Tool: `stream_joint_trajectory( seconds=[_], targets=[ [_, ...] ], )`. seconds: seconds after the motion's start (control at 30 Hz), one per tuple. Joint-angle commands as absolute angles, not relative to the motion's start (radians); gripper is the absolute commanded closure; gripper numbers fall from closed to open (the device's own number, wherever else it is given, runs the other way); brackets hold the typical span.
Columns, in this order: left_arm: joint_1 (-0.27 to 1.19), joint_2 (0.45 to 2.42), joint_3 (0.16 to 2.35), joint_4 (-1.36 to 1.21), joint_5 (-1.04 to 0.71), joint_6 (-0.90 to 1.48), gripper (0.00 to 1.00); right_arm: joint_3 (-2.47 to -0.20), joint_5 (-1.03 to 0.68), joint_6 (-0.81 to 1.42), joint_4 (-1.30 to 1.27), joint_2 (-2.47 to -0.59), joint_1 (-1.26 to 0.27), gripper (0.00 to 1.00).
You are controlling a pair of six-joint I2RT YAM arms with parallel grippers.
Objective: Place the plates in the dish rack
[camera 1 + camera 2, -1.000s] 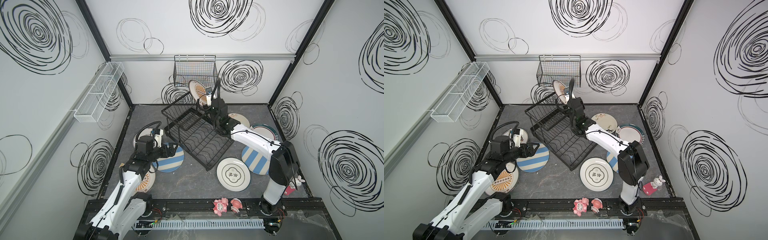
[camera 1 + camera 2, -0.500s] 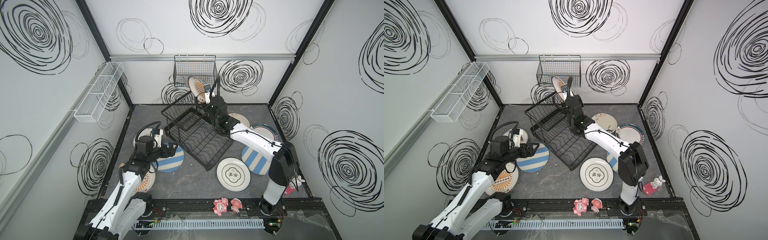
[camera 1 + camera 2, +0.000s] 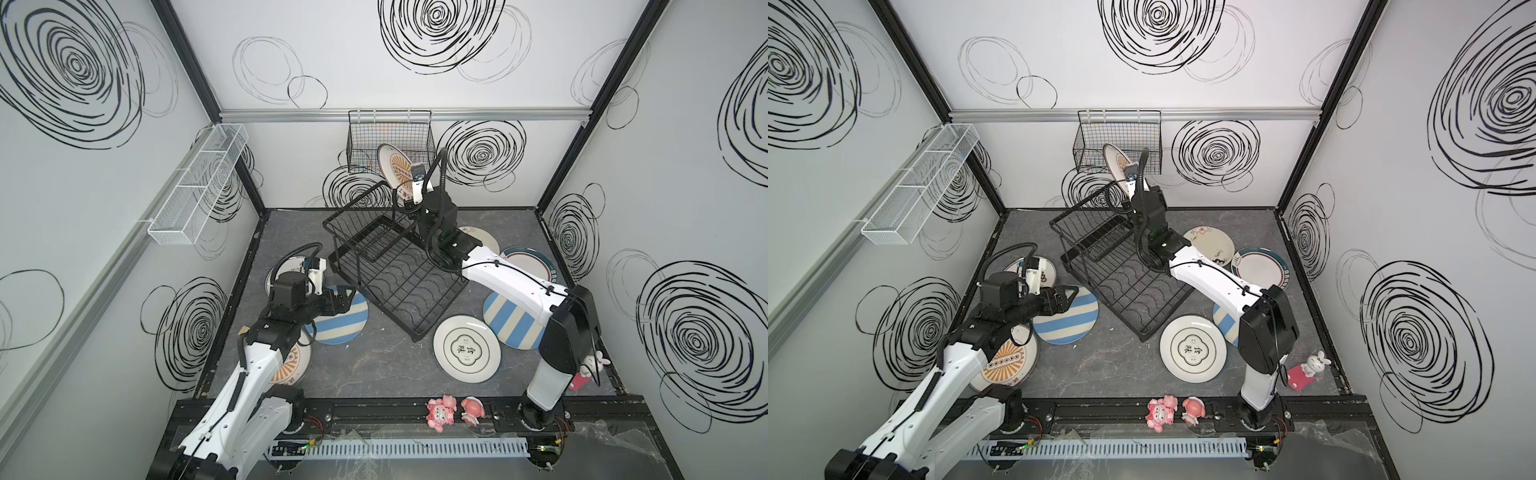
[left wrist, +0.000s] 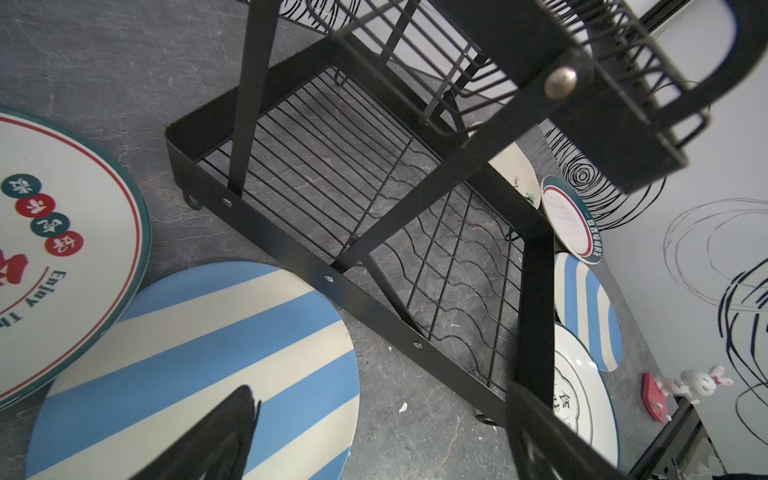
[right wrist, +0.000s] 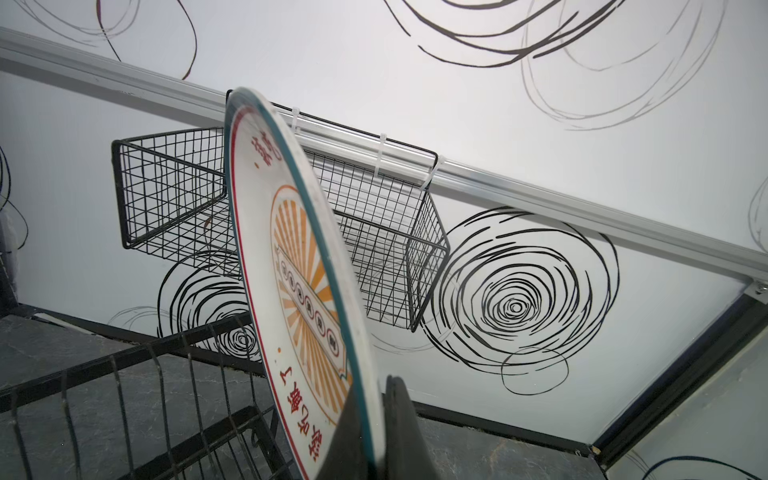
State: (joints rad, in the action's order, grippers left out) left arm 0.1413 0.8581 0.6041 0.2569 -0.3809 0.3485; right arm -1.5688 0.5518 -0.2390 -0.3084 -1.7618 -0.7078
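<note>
My right gripper (image 3: 404, 196) (image 5: 374, 415) is shut on the lower rim of an orange sunburst plate (image 3: 392, 165) (image 3: 1114, 159) (image 5: 299, 270). It holds the plate on edge, in the air above the raised upper basket of the black wire dish rack (image 3: 399, 278) (image 3: 1121, 274) (image 5: 124, 395). My left gripper (image 3: 347, 297) (image 3: 1071, 297) (image 4: 380, 399) hangs open over a blue-and-cream striped plate (image 3: 345, 324) (image 4: 199, 353) lying flat just left of the dish rack (image 4: 365, 232). Nothing is between its fingers.
Flat on the floor lie a green-medallion plate (image 3: 467, 349), a second striped plate (image 3: 505, 322), a teal-rimmed plate (image 3: 532, 266), a drawn plate (image 3: 478, 237), an orange plate (image 3: 293, 365) and a red-lettered plate (image 4: 54, 232). A black grid basket (image 3: 388, 141) hangs behind the held plate.
The right gripper has lifted the orange plate slightly higher toward the back wall. The left arm has stayed where it was.
</note>
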Motion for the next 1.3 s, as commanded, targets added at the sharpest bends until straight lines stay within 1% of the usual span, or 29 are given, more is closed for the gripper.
stream_joint_trajectory(
  seconds=[0.0,0.67,0.97,1.27],
  targets=[
    [0.143,0.848,0.603,0.218,-0.377,0.340,0.04,-1.549,0.546,-0.221,-0.403,-1.692,-0.704,1.00],
    [0.142,0.849,0.604,0.215,-0.385,0.340,0.04,-1.528,0.539,-0.196,-0.381,-1.717,-0.710,1.00],
    [0.142,0.848,0.603,0.217,-0.381,0.340,0.04,-1.506,0.494,-0.196,-0.359,-1.717,-0.713,1.00],
    [0.143,0.849,0.603,0.217,-0.379,0.339,0.04,-1.521,0.531,-0.248,-0.385,-1.699,-0.734,1.00]
  ],
)
